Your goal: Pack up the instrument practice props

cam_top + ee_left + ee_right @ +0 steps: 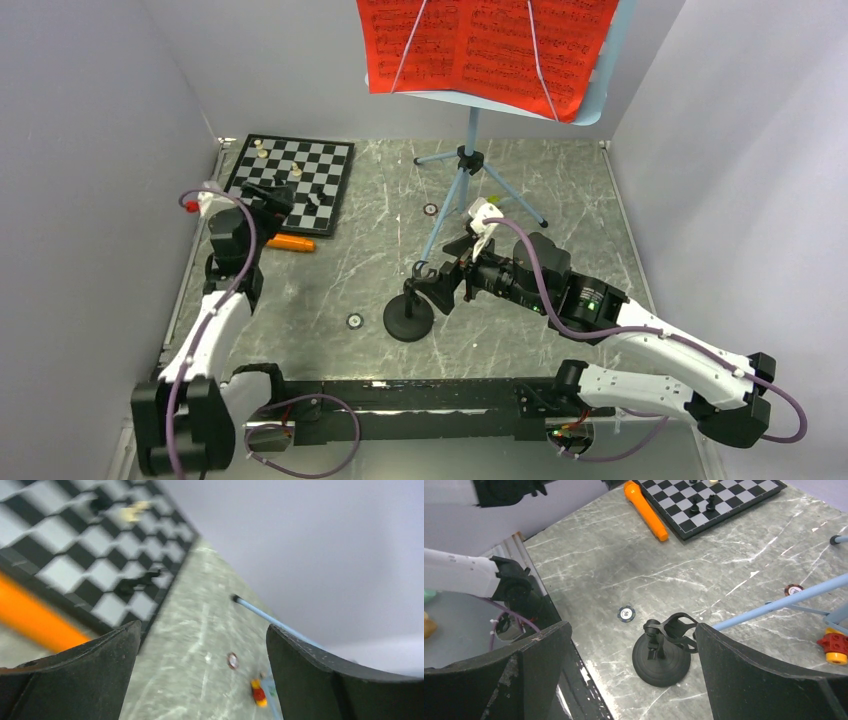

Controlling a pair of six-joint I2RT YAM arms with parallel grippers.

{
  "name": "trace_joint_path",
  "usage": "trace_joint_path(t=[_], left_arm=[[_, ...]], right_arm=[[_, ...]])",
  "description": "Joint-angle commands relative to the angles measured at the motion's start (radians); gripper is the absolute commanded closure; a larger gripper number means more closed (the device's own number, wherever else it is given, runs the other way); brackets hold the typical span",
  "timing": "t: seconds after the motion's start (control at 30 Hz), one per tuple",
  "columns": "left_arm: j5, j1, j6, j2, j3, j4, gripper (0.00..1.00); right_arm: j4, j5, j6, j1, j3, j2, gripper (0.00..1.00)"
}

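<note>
The orange microphone (291,243) (646,510) lies flat on the table against the chessboard's near edge, free of any grip; it shows as an orange blur (35,620) in the left wrist view. My left gripper (272,198) (202,630) hovers just behind it, open and empty. The small black round-base stand (408,318) (661,655) stands upright with its clip empty. My right gripper (430,285) (633,627) hangs open just above that stand, touching nothing. Red sheet-music pages (487,42) rest on the tall light-blue music stand (468,135) at the back.
A chessboard (292,178) (714,500) with a few pieces lies at the back left. The stand's blue tripod legs (784,602) (270,617) spread over the middle. A toy horn (835,647) (258,694) sits by one leg. Poker chips (626,613) (354,321) lie scattered.
</note>
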Motion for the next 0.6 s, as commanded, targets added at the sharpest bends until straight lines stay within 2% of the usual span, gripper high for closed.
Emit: trace_joint_path(t=[0.0,0.1,0.2,0.23,0.37,0.57], left_arm=[[0.016,-0.228,0.298,-0.151,-0.026,0.171,0.01],[-0.016,-0.431,0.441,-0.236,-0.095,0.195,0.01],[-0.016,-0.542,0.515,-0.319,-0.2,0.262,0.1],[-0.047,-0.573,0.538,-0.345,-0.215,0.238,0.14],[-0.146,-0.698,0.616,-0.452,-0.206,0.002,0.18],[-0.308,-0.913,0.612,-0.683,-0.305,-0.174,0.15]], right_arm=[[0.049,0.061,0.01,0.0,-0.012,-0.018,0.0],[0.06,0.091,0.024,-0.003,-0.044,-0.033,0.0],[0.049,0.128,0.052,-0.011,-0.073,-0.038,0.0],[0.046,0.139,0.061,-0.012,-0.086,-0.042,0.0],[0.059,0.172,0.092,-0.025,-0.149,-0.071,0.0],[0.059,0.2,0.118,-0.029,-0.179,-0.091,0.0]])
